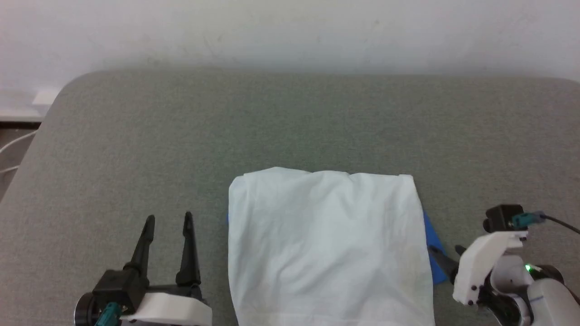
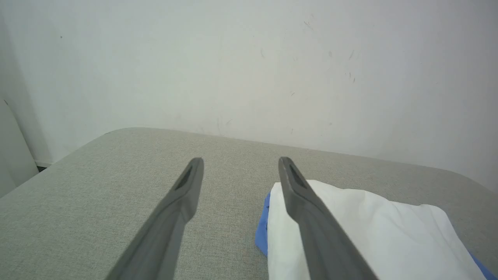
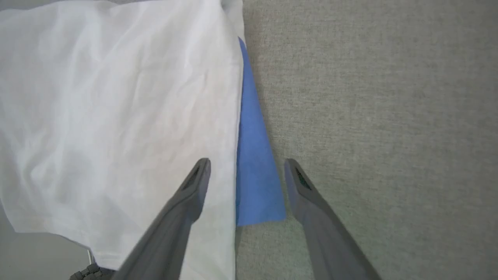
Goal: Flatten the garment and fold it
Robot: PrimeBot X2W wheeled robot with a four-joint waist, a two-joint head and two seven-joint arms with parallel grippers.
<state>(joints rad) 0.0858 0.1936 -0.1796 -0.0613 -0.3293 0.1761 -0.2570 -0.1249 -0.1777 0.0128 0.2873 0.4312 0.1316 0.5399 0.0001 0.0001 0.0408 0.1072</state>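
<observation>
Covering most of the head view is a grey cloth-topped table [image 1: 136, 136] against a white wall [image 1: 290, 31]; the shirt [image 1: 326, 235] lies on it at centre, close to the robot, already a white near-rectangle with soft wrinkles, top edge a bit wavy; its near hem runs out of the head view's bottom, so I cannot tell if it overhangs the table.

Left gripper [image 1: 168, 217] sits at lower left, 2 fingers spread, holding nothing, just beside the shirt's left edge but apart from it; right gripper [image 3: 246, 165] is at the shirt's right edge, fingers spread and empty, 1 finger over the white cloth and 1 over bare table, straddling the blue sleeve strip [image 3: 253, 116] that pokes out from under the white layer; whether the tips touch cloth I cannot tell; a smaller blue sliver [image 2: 262, 225] shows at the left edge too.

Risks, as I judge them:
- thin soft cloth; a pinch here may catch only the blue strip or only the top white layer, so the stack would shear and unfold;
- closing too high would miss the cloth; closing too low would snag the table cover;
- pulling with 1 arm while the left one idles could drag the whole shirt sideways or off the near edge;
- the wrinkles could get pressed into the next fold.
</observation>
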